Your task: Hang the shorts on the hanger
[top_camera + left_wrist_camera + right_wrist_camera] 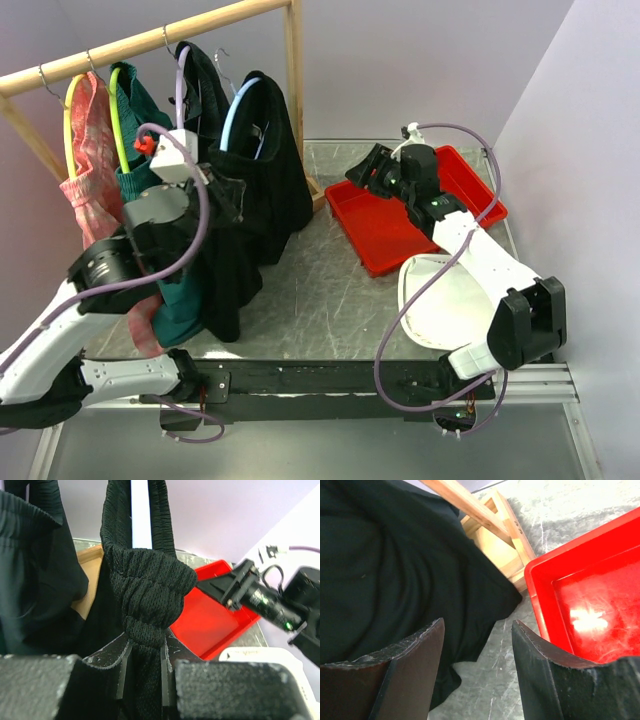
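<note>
The black shorts [272, 175] hang over the light blue hanger [238, 108], which is off the wooden rail, their lower part drooping to the table. My left gripper [222, 190] is shut on a bunched fold of the shorts [145, 595]; in the left wrist view the jaws [146, 647] pinch the fabric just below the pale hanger bar [141, 515]. Off to the right of the shorts, my right gripper [365, 170] stands open and holds nothing. In the right wrist view its fingers [477, 625] frame bare table, with the shorts [395, 570] lying to the left.
The wooden rack [150, 40] carries pink checked shorts [90, 170], dark green shorts [140, 150] and a purple hanger [181, 75]. Its wooden foot [495, 535] stands beside a red tray [400, 220]. A white tub [450, 300] sits at front right.
</note>
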